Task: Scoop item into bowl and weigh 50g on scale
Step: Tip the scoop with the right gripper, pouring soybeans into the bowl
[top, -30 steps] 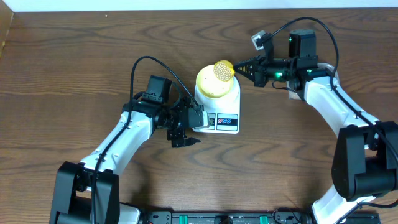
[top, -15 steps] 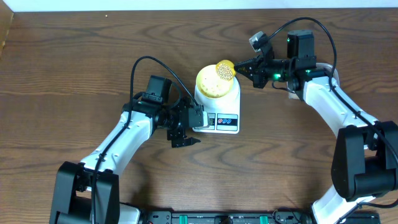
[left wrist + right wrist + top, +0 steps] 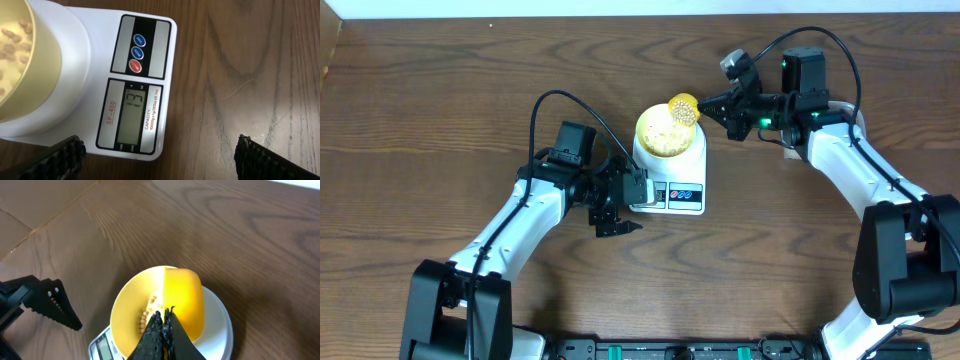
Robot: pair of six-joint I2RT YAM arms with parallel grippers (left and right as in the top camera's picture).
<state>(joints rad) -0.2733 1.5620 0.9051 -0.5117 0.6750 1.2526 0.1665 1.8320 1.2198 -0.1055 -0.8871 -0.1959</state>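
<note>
The scale [image 3: 672, 178] sits at the middle of the wooden counter [image 3: 440, 120], its display and buttons on the near edge. The bowl [image 3: 663, 135] rests on the far part of its platform, with beans [image 3: 665, 140] lying inside. In the left wrist view the display reads 13.

The right gripper [image 3: 708, 104] reaches in from the right. Its jaws are pinched tight on the handle of the yellow scoop [image 3: 683, 108]. The scoop's head is tilted over the bowl's far right rim and carries beans. From the right wrist view the black jaws meet at the bottom of the picture, and the scoop [image 3: 185, 300] leans across the bowl [image 3: 125, 312], with a few beans [image 3: 147, 319] showing beside it.

The left gripper [image 3: 623, 207] sits just left of the scale's near left corner, its jaws spread wide and holding nothing. In its own view both fingers [image 3: 262, 160] show only at the bottom corners, apart from the scale [image 3: 150, 60] between them, and the bowl [image 3: 30, 75] fills the upper left.
</note>
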